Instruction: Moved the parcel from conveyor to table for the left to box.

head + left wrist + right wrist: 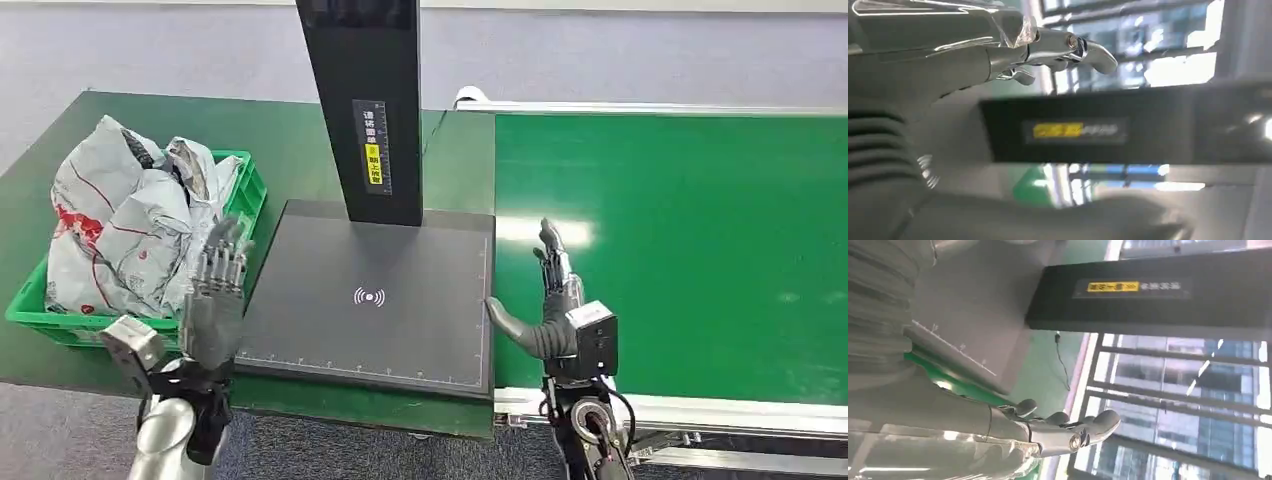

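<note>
Several grey and white plastic parcels with red print fill the green crate at the table's left. My left hand hovers open at the crate's near right corner, fingers straight and holding nothing; its fingers are extended in the left wrist view. My right hand stands open over the near left edge of the green conveyor belt, thumb pointing toward the scanner pad; its fingers are also extended in the right wrist view. I see no parcel on the belt.
A dark scanner pad with ruler marks lies between my hands, and a black post with a yellow label rises from its far edge. The green table runs behind it. The conveyor's metal rail borders the near side.
</note>
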### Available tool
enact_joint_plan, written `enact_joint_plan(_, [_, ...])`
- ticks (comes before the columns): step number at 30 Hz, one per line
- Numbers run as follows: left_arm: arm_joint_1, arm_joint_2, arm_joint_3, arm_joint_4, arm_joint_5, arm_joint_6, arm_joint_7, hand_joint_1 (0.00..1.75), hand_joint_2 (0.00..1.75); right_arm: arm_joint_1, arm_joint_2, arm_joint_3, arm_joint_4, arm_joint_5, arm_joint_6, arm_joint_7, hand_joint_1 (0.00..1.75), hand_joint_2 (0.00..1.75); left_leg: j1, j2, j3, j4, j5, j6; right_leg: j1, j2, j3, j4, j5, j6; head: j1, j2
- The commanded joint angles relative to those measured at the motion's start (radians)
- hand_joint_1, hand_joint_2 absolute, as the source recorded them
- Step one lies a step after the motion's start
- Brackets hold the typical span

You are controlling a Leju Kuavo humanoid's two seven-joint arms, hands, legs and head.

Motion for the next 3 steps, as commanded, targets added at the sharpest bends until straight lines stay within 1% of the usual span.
enact_joint_plan(1, [-0.056,-0.012,-0.115,0.249,-0.018,-0.073,0.060,0.00,1.75,0.023,0.045,0.008,-0.059,0.102,-0.209,0.105,0.00,1.75,0.000,-0.002,0.002,-0.001,0.000,0.000,-0.001,-0.001,0.002,0.000,-0.001,0.000,0.000,0.000])
enact_joint_plan(3, [-0.072,-0.020,-0.137,0.291,-0.025,-0.099,0.073,0.00,1.75,0.039,0.042,0.007,-0.078,0.186,-0.265,0.132,0.00,1.75,0.000,-0.003,0.002,-0.001,0.000,0.000,0.000,-0.002,0.002,-0.001,-0.001,0.000,0.000,0.000])
